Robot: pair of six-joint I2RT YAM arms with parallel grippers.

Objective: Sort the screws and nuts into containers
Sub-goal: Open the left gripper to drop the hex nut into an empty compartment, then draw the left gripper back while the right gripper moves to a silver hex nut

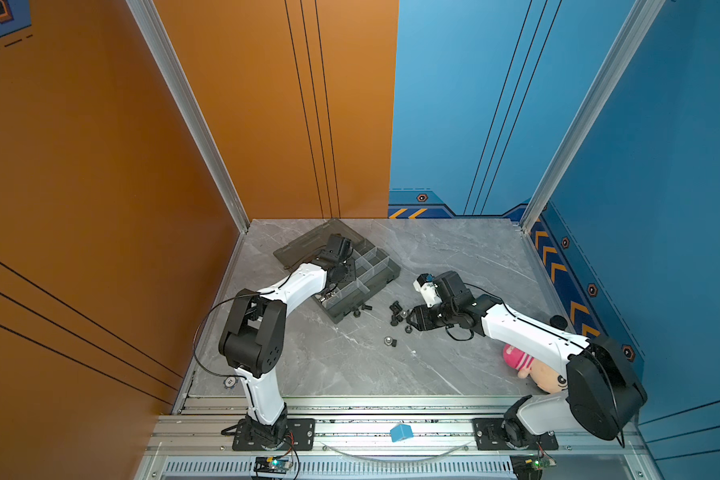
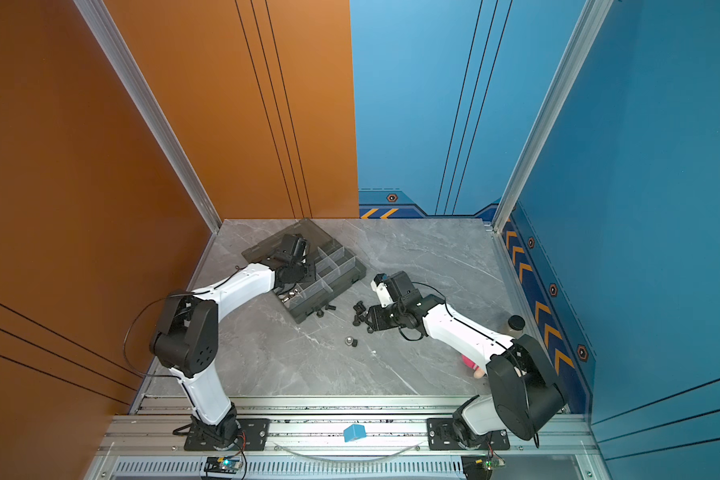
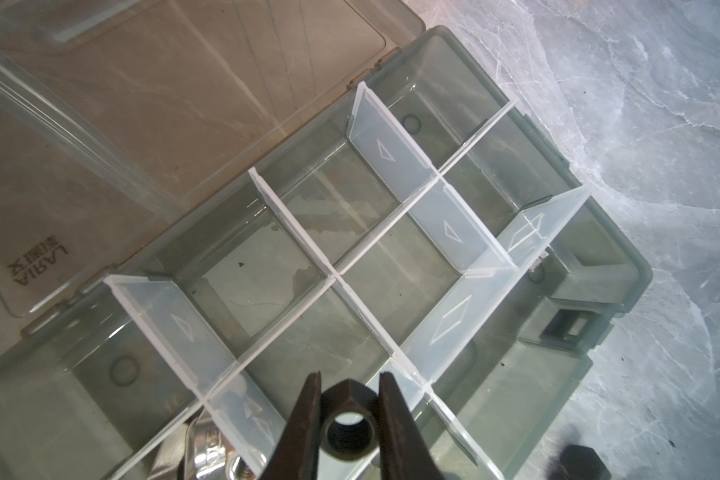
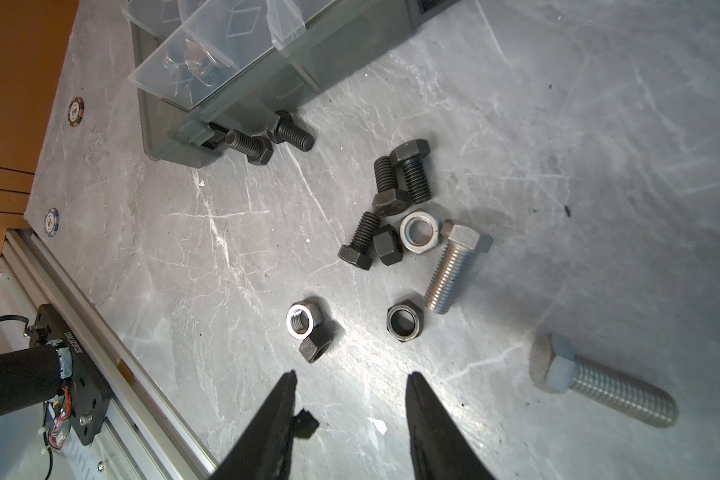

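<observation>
The smoky-grey containers box (image 1: 381, 272) lies open at the back left of the table, also in the other top view (image 2: 346, 268). Above its near compartments my left gripper (image 3: 351, 376) is shut on a black hex nut (image 3: 348, 424). Shiny silver pieces (image 3: 208, 453) lie in one end compartment. My right gripper (image 4: 351, 374) hangs open and empty over the table, just short of the loose pile (image 1: 398, 313). The pile holds black screws (image 4: 412, 170), a silver bolt (image 4: 454, 266), silver nuts (image 4: 420, 230) and black nuts (image 4: 406, 323). Another silver bolt (image 4: 603, 382) lies apart.
Two black screws (image 4: 250, 145) rest against the box's front wall. The lid (image 3: 142, 124) lies flat behind the box. A pink plush toy (image 1: 528, 365) and a black-capped bottle (image 2: 515, 323) sit at the right edge. A blue block (image 1: 400, 433) sits on the front rail.
</observation>
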